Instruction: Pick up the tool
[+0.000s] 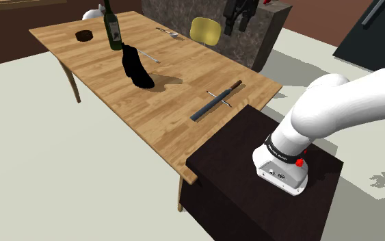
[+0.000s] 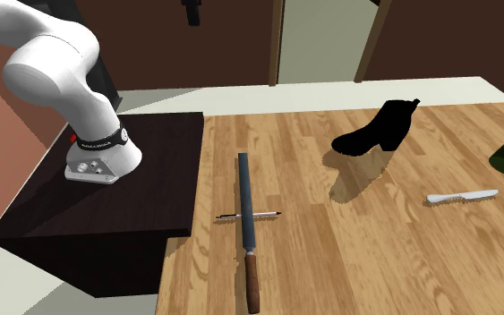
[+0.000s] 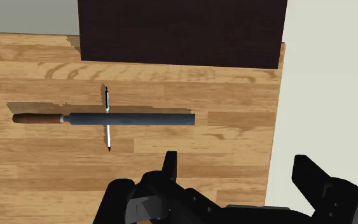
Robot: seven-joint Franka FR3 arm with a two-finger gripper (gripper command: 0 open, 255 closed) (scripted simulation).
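— State of end effector (image 3: 235,165)?
— Hovering released, fingers (image 3: 170,167) standing apart, presumably readying to straddle the file (image 3: 130,119).
— File's place?
— Lying flat on the surface (image 3: 37,165), ahead of the fingers, resting across a pen (image 3: 108,137).

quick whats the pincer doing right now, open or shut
Pincer: open, holding nothing; the file lies ahead of it, untouched.

No readable text — none at all
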